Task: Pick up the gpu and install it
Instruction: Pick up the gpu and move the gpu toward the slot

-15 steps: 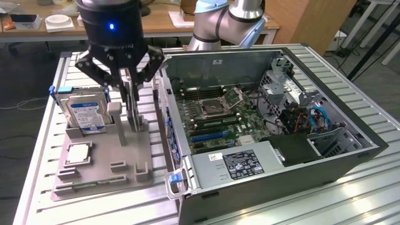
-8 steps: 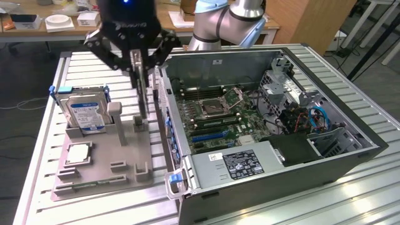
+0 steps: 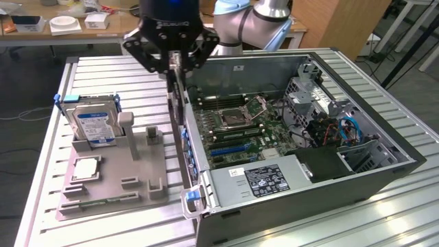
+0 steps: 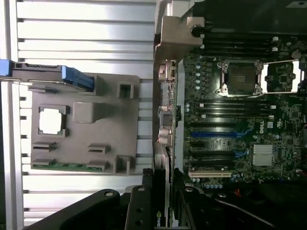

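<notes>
The gpu [image 3: 177, 103] is a thin dark card seen edge-on, hanging upright from my gripper [image 3: 174, 57], which is shut on its upper edge. It hovers over the left wall of the open computer case [image 3: 384, 128], between the grey parts fixture [image 3: 147, 175] and the motherboard [image 3: 237, 128]. In the wrist view the gpu [image 4: 165, 96] shows its silver bracket end-on, with my gripper [image 4: 161, 201] clamped on the dark card and one finger [image 4: 139, 211] on each side. The blue expansion slots [image 4: 216, 134] lie just beside the card on the motherboard.
In the fixture stand a silver hard drive [image 3: 92, 123] with a blue-white label, a processor chip [image 3: 84, 169] and a green memory stick [image 3: 96, 205]. Inside the case are the power supply [image 3: 268, 180], a drive cage [image 3: 312, 98] and blue cables [image 3: 348, 128].
</notes>
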Tool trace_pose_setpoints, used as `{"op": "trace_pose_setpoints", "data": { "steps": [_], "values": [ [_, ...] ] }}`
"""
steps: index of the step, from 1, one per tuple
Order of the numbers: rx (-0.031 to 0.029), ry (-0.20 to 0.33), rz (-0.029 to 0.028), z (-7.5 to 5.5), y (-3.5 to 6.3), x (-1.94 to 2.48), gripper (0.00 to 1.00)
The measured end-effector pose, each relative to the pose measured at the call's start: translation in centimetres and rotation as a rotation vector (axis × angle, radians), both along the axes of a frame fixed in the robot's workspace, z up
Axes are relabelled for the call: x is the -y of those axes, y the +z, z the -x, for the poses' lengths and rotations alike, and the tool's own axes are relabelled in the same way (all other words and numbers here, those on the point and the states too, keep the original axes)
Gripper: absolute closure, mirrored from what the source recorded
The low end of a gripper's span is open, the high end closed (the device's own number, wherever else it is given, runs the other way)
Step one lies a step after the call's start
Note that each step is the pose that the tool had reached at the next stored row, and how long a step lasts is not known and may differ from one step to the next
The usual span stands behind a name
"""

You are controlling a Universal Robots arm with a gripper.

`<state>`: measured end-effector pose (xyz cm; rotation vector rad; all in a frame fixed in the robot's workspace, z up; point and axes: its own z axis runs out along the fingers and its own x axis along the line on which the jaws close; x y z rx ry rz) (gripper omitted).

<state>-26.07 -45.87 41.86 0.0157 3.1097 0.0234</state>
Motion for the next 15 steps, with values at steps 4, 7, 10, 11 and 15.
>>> {"op": "trace_pose_setpoints", "data": {
  "steps": [4,7,10,11,15],
  "values": [
    [0.0,0.0,0.0001,-1.8,-0.05,0.0,0.74],
    [0.0001,0.0,-0.0002,-3.2,-0.12,0.0,0.74],
    [0.0,0.001,-0.0002,-4.6,-0.17,0.0,0.74],
    [0.0,0.001,-0.0001,-5.0,-0.18,0.0,0.74],
    [0.0001,0.004,-0.0002,-6.8,-0.25,0.0,0.74]
  ]
}}
